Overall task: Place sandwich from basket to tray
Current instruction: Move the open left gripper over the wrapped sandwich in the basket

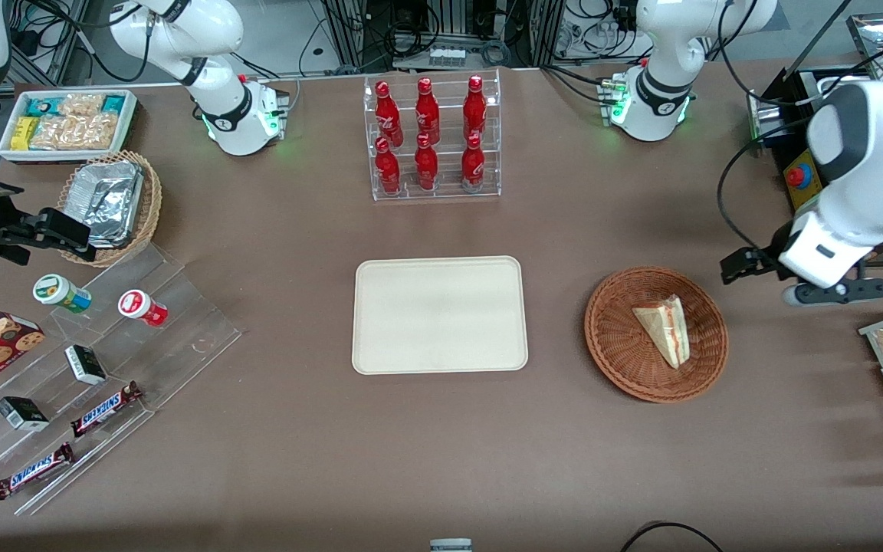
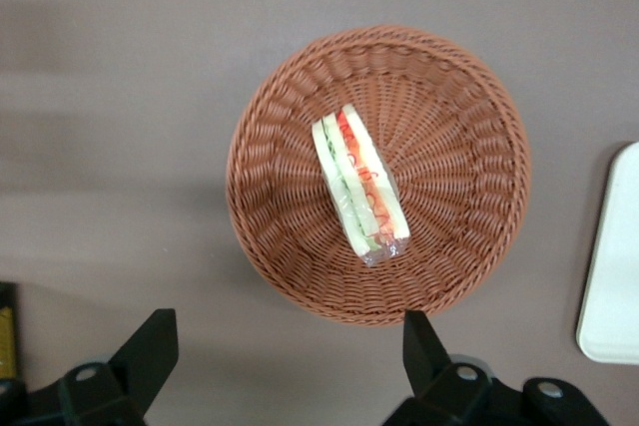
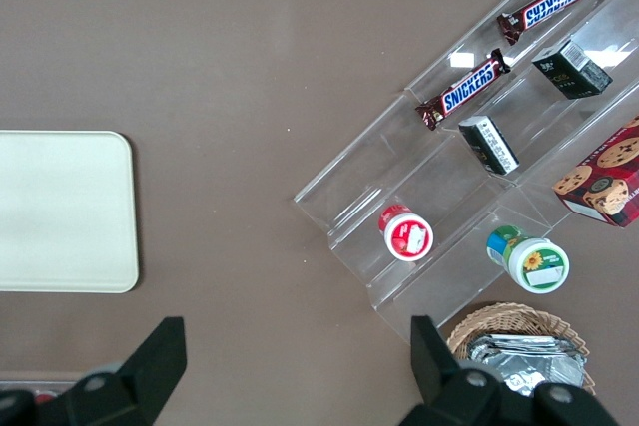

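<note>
Sandwich [image 1: 665,328] lies in the round reddish wicker basket [image 1: 618,349], resting on the woven floor a little off centre toward the working arm's end of the surface. It is a wrapped wedge lying on its side; in the wrist view the cut edge [image 2: 359,187] faces up, showing green and red-orange filling between pale bread. The left end effector [image 1: 748,264] hangs above the bare surface just outside the basket rim, farther from the front camera than the sandwich and apart from it. Its two fingers [image 2: 150,346] stand spread wide with nothing between them. Key relation: the sandwich lies toward the front camera and slightly toward the tray from the end effector. Its long axis runs roughly along the approach line, crosswise to the line joining the two fingertips. Judgement: the spread fingers look already turned to straddle the narrow width of the wedge, so little wrist rotation should be needed, only a short travel over the rim and a descent. The cream tray [image 1: 380,353] sits bare at mid-surface, well apart from the basket, toward the parked arm's end.
</note>
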